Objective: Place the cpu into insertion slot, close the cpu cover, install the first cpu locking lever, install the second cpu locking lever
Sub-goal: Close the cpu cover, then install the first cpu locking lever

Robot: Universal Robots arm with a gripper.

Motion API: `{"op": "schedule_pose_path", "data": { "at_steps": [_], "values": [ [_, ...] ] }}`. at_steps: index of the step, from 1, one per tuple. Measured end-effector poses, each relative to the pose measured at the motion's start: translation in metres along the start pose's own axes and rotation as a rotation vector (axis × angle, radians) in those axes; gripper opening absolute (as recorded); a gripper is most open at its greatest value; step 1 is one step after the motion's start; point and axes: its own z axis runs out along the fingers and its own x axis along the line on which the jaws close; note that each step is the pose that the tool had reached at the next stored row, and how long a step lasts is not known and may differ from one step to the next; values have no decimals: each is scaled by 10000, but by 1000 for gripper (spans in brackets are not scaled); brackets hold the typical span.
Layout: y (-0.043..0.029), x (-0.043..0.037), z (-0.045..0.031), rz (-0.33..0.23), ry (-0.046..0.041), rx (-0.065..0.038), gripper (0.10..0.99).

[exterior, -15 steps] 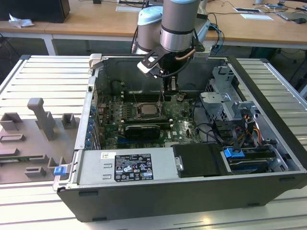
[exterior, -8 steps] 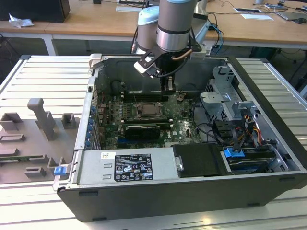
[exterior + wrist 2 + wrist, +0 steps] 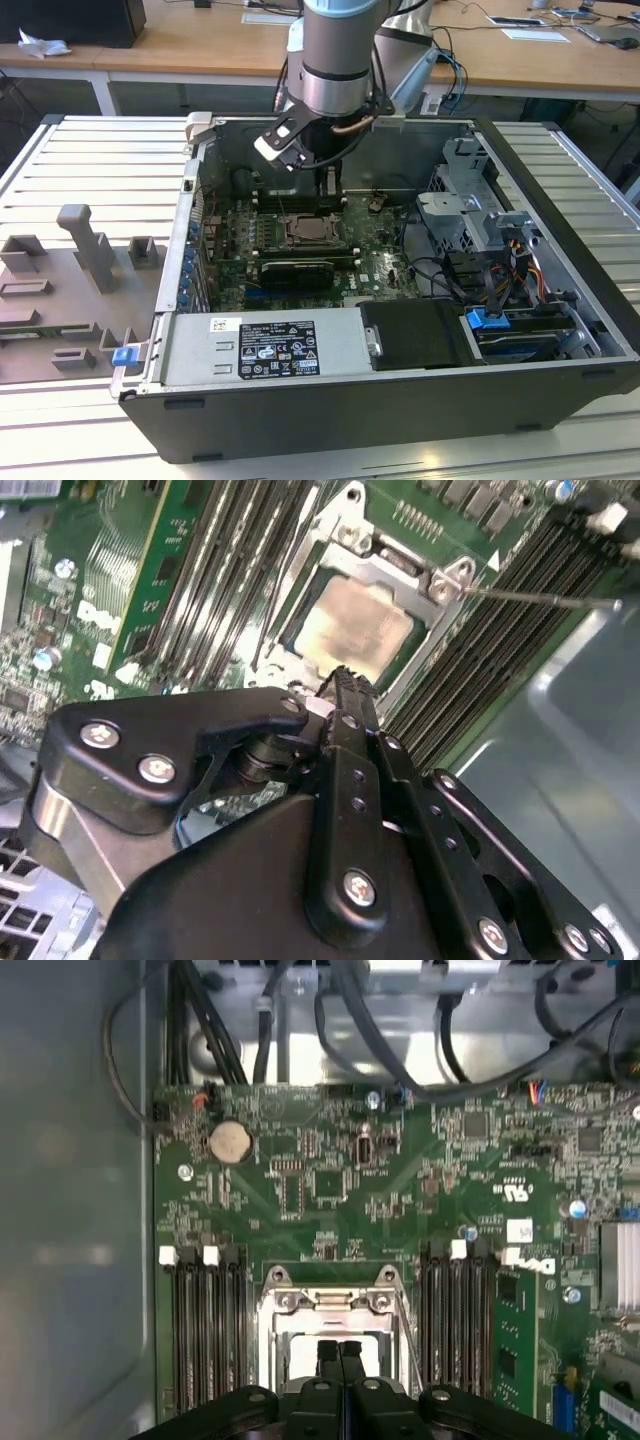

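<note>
The cpu, a pale square chip, lies in the insertion slot on the green board. The silvery cpu cover lies flat over it, the chip showing through its window. A thin metal locking lever sticks out sideways from the socket's corner, over the memory slots. My gripper hangs just above the socket's edge, its black fingers pressed together with nothing between them. In the first wrist view the fingertips meet over the cover. In the exterior view the gripper hangs behind the socket.
Long black memory slots flank the socket on both sides. The open case holds a labelled power supply at the front, and a drive cage with cables on the exterior view's right. A grey fixture tray lies on the exterior view's left.
</note>
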Motion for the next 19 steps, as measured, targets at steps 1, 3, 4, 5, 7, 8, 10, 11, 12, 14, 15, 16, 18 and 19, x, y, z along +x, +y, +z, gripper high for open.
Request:
{"op": "schedule_pose_path", "data": {
  "at_steps": [1,3,4,5,7,8,10,11,12,14,15,16,18,19],
  "values": [
    [-20,0,10,-4,0,0,106],
    [-42,-1,20,-45,-1,1,106],
    [-50,-2,22,-61,-1,2,106],
    [-63,-1,26,-93,0,1,106],
    [-97,-2,34,-143,1,1,106],
    [-109,-2,36,-152,3,2,106],
    [-121,-2,40,-160,2,3,106],
    [-124,-2,44,-177,4,3,106],
    [-127,-2,48,-199,3,5,106],
    [-129,-3,51,-214,1,6,106],
    [-129,-3,51,-256,1,5,106],
    [-129,-3,51,-321,2,5,106],
    [-130,-3,45,-583,5,8,106],
    [-130,-3,38,-611,5,8,106]
  ]
}}
